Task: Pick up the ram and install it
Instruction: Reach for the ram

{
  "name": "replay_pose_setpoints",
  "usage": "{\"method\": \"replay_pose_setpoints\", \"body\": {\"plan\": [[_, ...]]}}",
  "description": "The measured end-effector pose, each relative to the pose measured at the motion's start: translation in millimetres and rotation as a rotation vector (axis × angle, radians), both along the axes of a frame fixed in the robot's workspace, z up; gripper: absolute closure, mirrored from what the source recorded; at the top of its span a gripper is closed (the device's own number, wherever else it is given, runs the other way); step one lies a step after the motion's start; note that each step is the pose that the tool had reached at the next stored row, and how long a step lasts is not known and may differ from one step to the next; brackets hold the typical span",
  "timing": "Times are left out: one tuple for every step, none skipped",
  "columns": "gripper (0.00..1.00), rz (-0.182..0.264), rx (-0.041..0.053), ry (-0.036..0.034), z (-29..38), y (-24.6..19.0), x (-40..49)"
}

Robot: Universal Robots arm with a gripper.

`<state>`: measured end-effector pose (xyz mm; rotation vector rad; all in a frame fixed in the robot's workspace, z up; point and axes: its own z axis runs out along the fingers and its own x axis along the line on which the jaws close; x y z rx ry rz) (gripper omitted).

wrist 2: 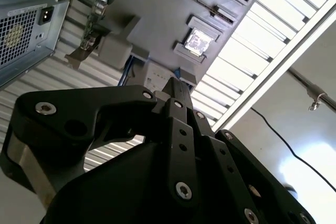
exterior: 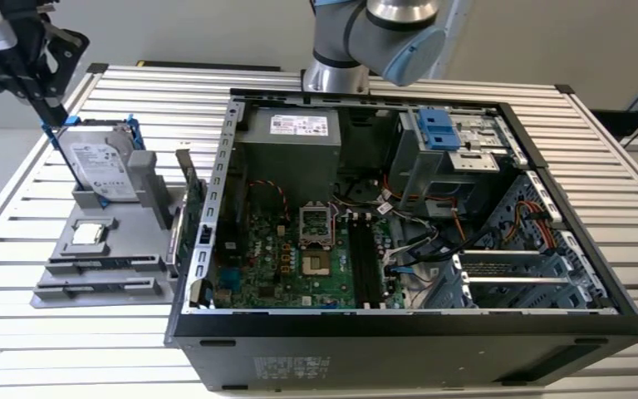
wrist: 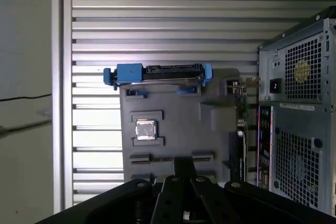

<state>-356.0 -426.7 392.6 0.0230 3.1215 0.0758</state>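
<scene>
The computer case is seen from above in the exterior view; the grey tray, shared by all views, is seen closely past the gripper in both wrist views.

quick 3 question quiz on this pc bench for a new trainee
1. True or false: the computer case lies open, with its motherboard exposed.
2. The hard drive in its blue frame is: A) upright on the grey tray; B) mounted inside the case; C) flat on the table.
3. Fill in: the gripper is at the exterior view's ____ of the case.

Key: 1 true; 2 A; 3 left.
</scene>
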Motion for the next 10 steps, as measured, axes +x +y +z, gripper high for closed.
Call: {"method": "replay_pose_setpoints", "body": {"plan": [[1.00, 0.001, 0.0001, 0.0000, 0.0, -0.7, 0.0], [1.00, 0.001, 0.0001, -0.0001, 0.0, -1.4, 0.0], [1.00, 0.001, 0.0000, 0.0001, 0.0, -2.1, 0.0], [1.00, 0.002, 0.0000, 0.0000, 0.0, -2.8, 0.0], [1.00, 0.002, 0.0000, 0.0000, 0.0, -3.5, 0.0], [1.00, 0.003, 0.0000, 0.0001, 0.0, -4.2, 0.0], [1.00, 0.003, 0.0000, 0.0000, 0.0, -4.8, 0.0], [1.00, 0.003, 0.0000, 0.0000, -0.1, -5.5, 0.0], [1.00, 0.004, 0.0000, 0.0000, -0.1, -6.1, 0.0], [1.00, 0.004, 0.0000, 0.0000, -0.1, -6.7, 0.0]]}}
